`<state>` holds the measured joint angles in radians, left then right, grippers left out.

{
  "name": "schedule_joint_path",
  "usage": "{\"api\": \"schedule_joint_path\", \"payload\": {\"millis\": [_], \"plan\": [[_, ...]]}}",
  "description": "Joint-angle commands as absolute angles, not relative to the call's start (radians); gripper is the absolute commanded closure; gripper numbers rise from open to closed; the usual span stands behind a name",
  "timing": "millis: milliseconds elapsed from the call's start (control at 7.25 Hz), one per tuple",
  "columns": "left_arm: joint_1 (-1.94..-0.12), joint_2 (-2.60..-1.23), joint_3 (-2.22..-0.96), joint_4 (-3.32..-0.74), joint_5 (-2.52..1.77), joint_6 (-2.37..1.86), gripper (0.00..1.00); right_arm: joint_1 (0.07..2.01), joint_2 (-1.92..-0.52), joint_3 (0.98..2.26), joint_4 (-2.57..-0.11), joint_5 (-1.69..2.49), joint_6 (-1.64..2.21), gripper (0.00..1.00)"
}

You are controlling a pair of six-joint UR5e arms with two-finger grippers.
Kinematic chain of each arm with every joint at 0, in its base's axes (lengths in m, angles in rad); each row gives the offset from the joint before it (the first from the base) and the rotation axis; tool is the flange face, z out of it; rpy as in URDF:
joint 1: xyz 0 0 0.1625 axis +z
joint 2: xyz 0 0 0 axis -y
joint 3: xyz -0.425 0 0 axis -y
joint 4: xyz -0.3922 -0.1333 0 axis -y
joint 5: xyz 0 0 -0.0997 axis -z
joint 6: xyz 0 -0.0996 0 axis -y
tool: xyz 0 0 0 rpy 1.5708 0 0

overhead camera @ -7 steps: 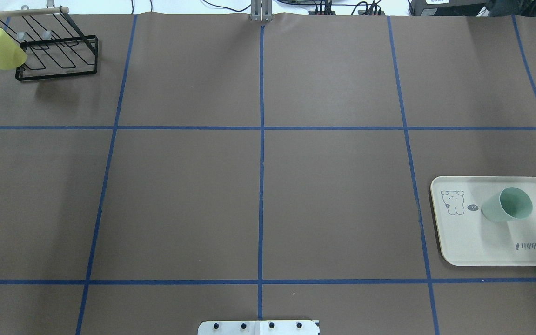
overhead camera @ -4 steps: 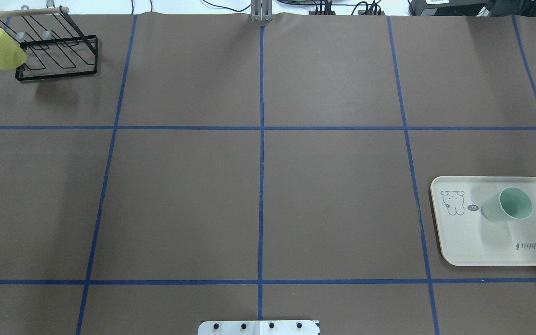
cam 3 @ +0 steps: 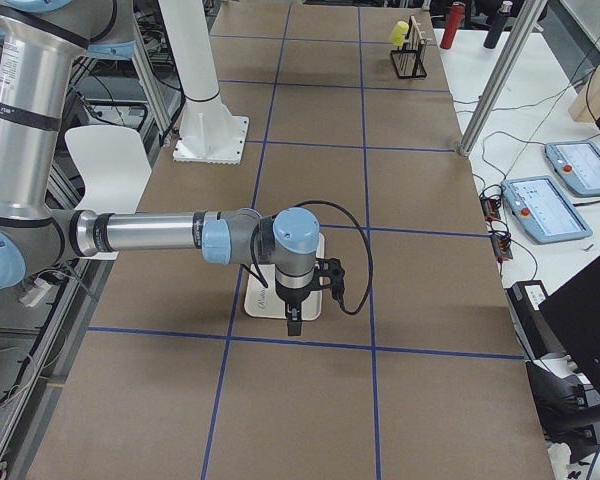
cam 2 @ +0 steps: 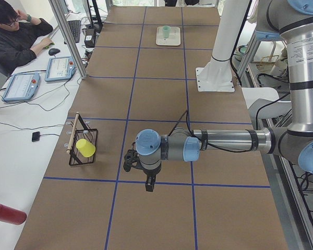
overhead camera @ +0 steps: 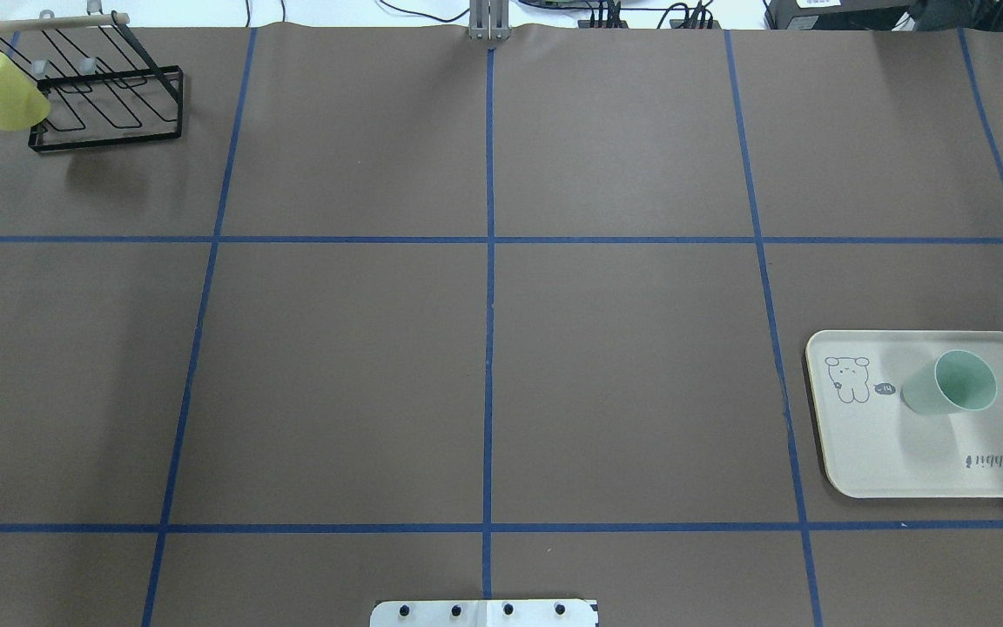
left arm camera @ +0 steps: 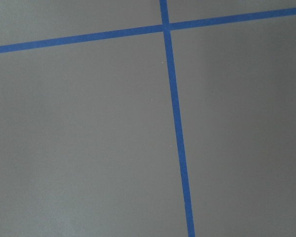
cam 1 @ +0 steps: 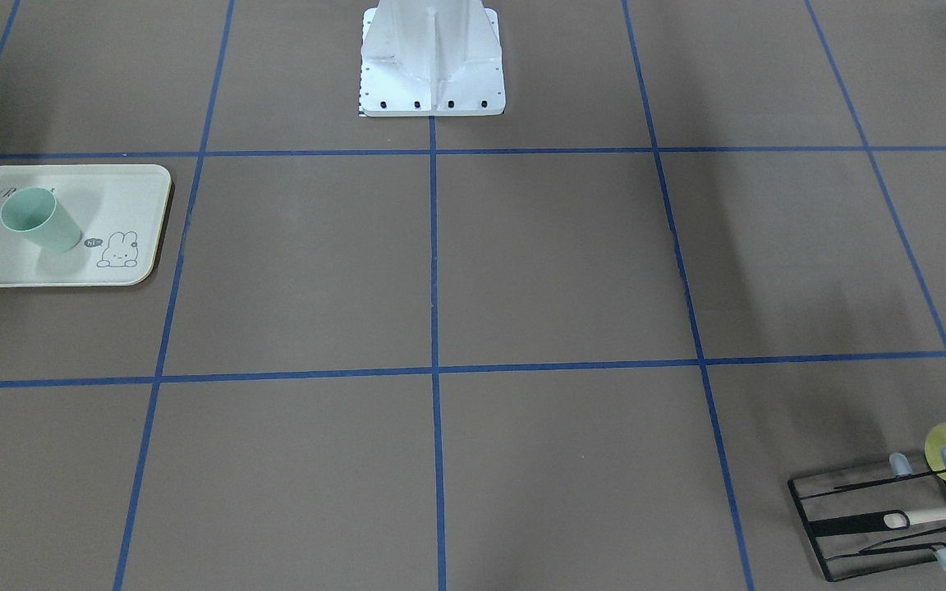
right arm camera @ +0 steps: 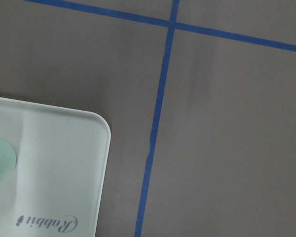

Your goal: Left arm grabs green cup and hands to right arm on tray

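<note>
At the near edge of the brown paper-covered table (overhead camera: 345, 374), marked into squares by blue tape lines (overhead camera: 489, 348), a white metal base plate (overhead camera: 484, 613) is seen. To either side of it the silver-grey tubular left arm (cam 2: 224, 139) and the matching silver-grey right arm (cam 3: 150, 235) are stretched out level above the table, each with its wrist turned downward. The black left gripper (cam 2: 149, 183) is held over bare paper close to a tape crossing. The black right gripper (cam 3: 294, 322) is held at the near edge of the cream rectangular tray (overhead camera: 867, 453). Whether either claw is apart or together cannot be told, since both are shown only in the side views.

The tray is set at the near right of the table. On it the pale mint-green plastic cup (overhead camera: 950, 383) is stood upright with its mouth up, beside the rabbit drawing (overhead camera: 848, 379) and apart from both grippers.

At the far left corner a black wire rack (overhead camera: 110, 96) is placed, with a yellow-green plastic cup (overhead camera: 3, 91) hung tilted on its left end.
</note>
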<state>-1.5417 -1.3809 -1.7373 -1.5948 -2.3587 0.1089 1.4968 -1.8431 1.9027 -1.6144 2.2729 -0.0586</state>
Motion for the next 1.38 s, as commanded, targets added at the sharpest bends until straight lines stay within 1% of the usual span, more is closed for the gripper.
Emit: {"api": "schedule_joint_path", "payload": {"millis": [0, 414, 690, 966, 1241], "plan": [[-1.542, -1.387, -1.741, -1.595, -2.359, 0.109, 0.00, 1.497, -1.838, 1.896, -1.614, 2.275, -0.057, 0.00], [-1.543, -1.387, -1.749, -1.597, -2.359, 0.117, 0.00, 1.497, -1.838, 1.894, -1.614, 2.273, -0.054, 0.00], [-1.542, -1.387, -1.749, -1.597, -2.358, 0.120, 0.00, 1.497, -1.836, 1.864, -1.614, 2.273, -0.054, 0.00], [-1.543, -1.381, -1.747, -1.595, -2.350, 0.115, 0.00, 1.497, -1.838, 1.832, -1.557, 2.275, -0.052, 0.00], [-1.543, -1.376, -1.747, -1.595, -2.350, 0.114, 0.00, 1.497, -1.836, 1.825, -1.551, 2.279, -0.054, 0.00]]}}
